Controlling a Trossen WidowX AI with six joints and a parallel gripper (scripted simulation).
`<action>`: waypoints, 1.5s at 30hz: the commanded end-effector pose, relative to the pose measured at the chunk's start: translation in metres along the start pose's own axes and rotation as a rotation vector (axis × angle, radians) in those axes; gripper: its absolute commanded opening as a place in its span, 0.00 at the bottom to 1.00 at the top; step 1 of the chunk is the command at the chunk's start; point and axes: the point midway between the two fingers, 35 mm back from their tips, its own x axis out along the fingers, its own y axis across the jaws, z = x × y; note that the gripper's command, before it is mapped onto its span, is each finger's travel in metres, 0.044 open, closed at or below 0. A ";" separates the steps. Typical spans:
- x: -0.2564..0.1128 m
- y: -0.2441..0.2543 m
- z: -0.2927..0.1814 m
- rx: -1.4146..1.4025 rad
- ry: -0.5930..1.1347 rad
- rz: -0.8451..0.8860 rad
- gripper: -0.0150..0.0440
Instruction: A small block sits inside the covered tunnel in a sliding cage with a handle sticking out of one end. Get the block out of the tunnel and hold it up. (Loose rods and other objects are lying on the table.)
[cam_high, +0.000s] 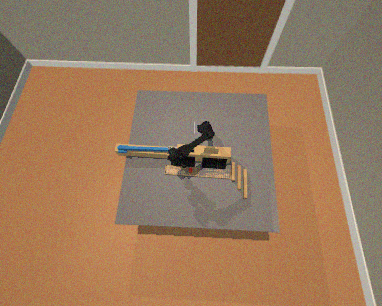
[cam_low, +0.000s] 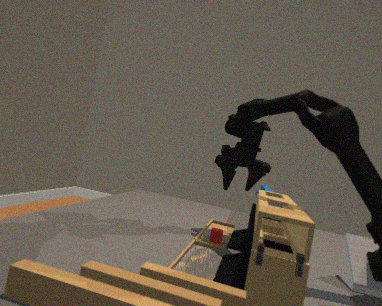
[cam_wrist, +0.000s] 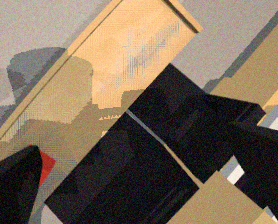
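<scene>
The small red block (cam_high: 190, 170) (cam_low: 216, 235) (cam_wrist: 46, 168) lies outside the covered tunnel, in a shallow wooden tray (cam_high: 172, 171) (cam_low: 192, 244) (cam_wrist: 107, 65) alongside it; in the wrist view one fingertip partly hides the block at the lower left. Between tray and tunnel are two black panels (cam_high: 214, 163) (cam_low: 232, 270) (cam_wrist: 120, 170), with a narrow gap separating them. The wooden tunnel housing (cam_high: 222, 151) (cam_low: 277, 280) (cam_wrist: 215, 200) stands right of centre in the exterior view, with openings in its top. In the top view, a long blue handle (cam_high: 145, 149) extends leftward from the housing's end, over a wooden rail (cam_high: 145, 154). Above the tray side of the housing hangs the gripper (cam_high: 175, 157) (cam_low: 237, 189) (cam_wrist: 134, 135), its fingers pointing down, spread wide apart and holding nothing. The block is below it, untouched. The black arm (cam_high: 192, 145) (cam_low: 275, 105) arches in from the right of the exterior view. Three loose wooden rods (cam_high: 239, 177) (cam_low: 150, 283) lie side by side near the tray's right end in the top view, filling the lower left of the exterior view. All this rests on a grey surface (cam_high: 150, 200) (cam_low: 125, 210).
</scene>
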 end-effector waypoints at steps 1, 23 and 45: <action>0.013 0.025 -0.012 -0.189 0.045 0.023 1.00; 0.058 0.099 -0.058 -0.720 0.163 0.124 1.00; 0.093 0.102 -0.064 -0.720 0.163 0.125 1.00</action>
